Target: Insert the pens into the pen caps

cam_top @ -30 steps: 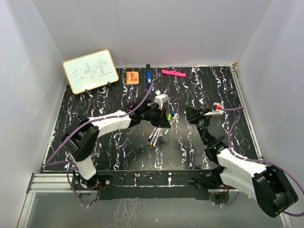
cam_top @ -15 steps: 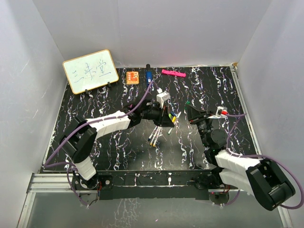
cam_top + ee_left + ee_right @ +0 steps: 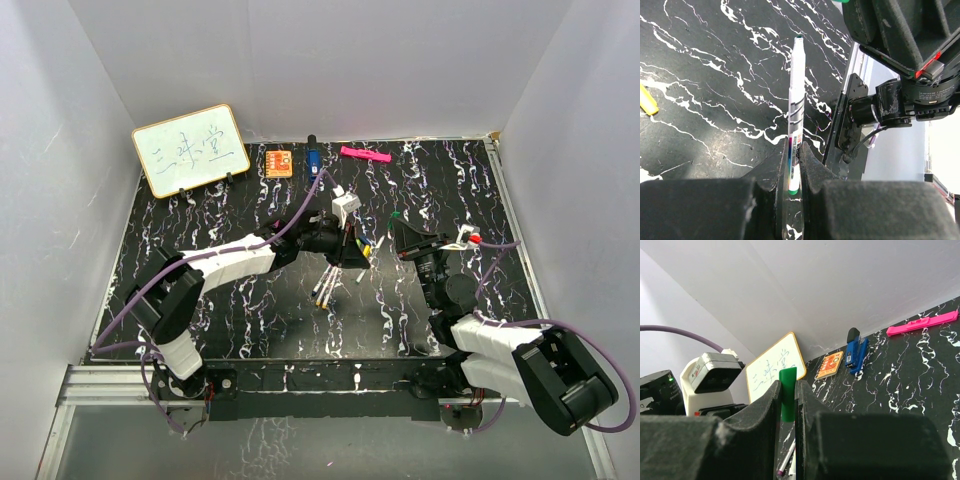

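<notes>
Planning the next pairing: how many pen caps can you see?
4: a green cap in the right gripper, and yellow, blue and light green caps on the table beside the left gripper. Others may be hidden.

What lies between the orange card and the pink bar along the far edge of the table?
A dark blue chunky object lies between the orange card and the pink bar. It shows in the top view and the right wrist view.
</notes>
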Available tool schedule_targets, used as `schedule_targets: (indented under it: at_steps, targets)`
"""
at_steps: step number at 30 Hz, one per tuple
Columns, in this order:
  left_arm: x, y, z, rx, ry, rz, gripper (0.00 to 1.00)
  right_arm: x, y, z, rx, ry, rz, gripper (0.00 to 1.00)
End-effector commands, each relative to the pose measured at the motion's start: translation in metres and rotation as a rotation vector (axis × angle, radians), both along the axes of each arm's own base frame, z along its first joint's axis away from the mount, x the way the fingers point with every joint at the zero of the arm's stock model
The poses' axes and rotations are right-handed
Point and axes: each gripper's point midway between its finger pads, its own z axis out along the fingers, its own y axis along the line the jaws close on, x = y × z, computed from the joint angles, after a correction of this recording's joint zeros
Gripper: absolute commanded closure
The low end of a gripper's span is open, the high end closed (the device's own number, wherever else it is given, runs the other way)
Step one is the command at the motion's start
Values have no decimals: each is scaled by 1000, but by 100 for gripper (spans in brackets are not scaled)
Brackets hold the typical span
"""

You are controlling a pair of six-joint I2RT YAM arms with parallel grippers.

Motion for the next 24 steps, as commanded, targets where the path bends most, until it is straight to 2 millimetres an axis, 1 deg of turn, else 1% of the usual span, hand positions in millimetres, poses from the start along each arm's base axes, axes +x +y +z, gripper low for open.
schedule_targets:
  at_steps: [1,8,24]
  targets:
    - [-7,-3,41,-99,-96,-43,100,-5,0,16,31,-60,11,100]
    - [-8,-4,55,-141,-146,-54,100,-5,1,14,27,-54,16,100]
    - [-6,-5,42,-101,-123,-52,100,-3,3,16,31,-48,21,100]
